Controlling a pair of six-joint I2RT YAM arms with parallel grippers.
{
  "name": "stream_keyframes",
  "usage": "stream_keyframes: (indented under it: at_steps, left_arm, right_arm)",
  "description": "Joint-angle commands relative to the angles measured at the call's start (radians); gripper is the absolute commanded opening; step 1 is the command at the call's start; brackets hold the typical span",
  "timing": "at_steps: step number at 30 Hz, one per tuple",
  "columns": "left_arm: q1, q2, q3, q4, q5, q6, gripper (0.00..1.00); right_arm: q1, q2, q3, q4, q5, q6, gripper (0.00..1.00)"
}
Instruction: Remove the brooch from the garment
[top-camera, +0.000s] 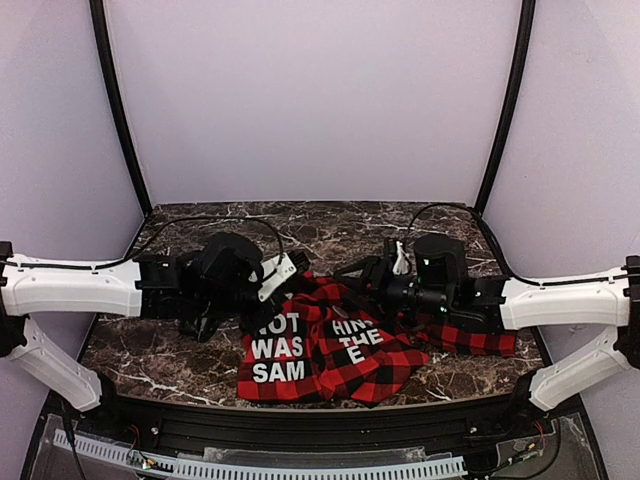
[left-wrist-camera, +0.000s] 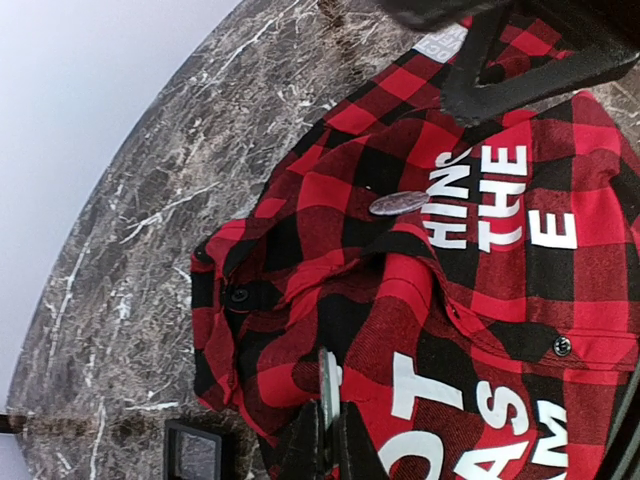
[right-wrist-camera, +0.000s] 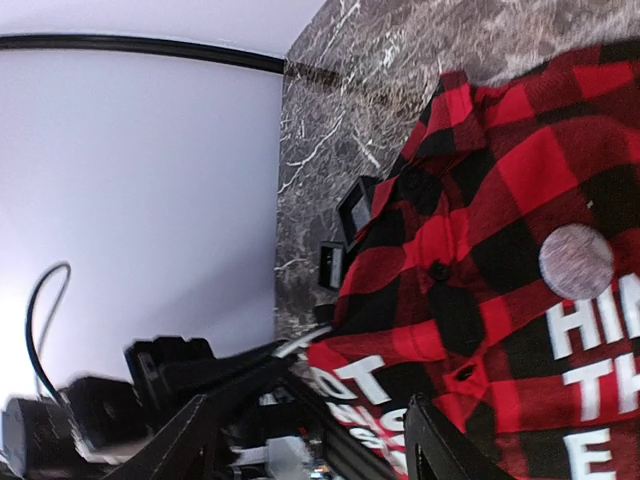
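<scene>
Quick status from my end: not much of the job is done yet, as far as I can see. The brooch (left-wrist-camera: 398, 203) is still on the garment (left-wrist-camera: 480, 330). It sits on the plaid right beside the white letters, roughly mid-shirt, and the shirt lies crumpled on the table (left-wrist-camera: 150, 200) toward the near edge.

The left tool (left-wrist-camera: 328, 400) looks pinched together on a fold at the garment's edge, so I read that as the anchor hold. I wouldn't swear how much cloth is really in there.

The right tool (right-wrist-camera: 312, 400) has its fingers spread apart with nothing between them. It's hanging off to the side of the brooch, not touching it.

So what's left is basically everything that counts: get the right tool onto that little disc, close on it, and pull it free while the left side keeps the cloth down. Two small black frames (right-wrist-camera: 355, 210) sit just past the collar; ignoring those.
</scene>
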Motion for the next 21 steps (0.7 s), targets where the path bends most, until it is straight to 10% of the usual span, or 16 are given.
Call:
stream_keyframes:
  at_steps: [1,7,21]
  left_arm:
    - [0.079,-0.024,0.075,-0.106,0.331,-0.092,0.01]
    - [0.143,0.019,0.145,-0.193,0.621,-0.115,0.01]
    - [0.276,-0.065,0.083,-0.014,0.968,-0.275,0.01]
  right_arm:
    - [-0.006,-0.087,-0.086,0.078,0.081,-0.299,0.63]
    - [0.002,-0.132,-0.063,0.123,-0.169,-0.666,0.61]
    - [0.078,-0.005,-0.1,0.438,-0.299,-0.627,0.7]
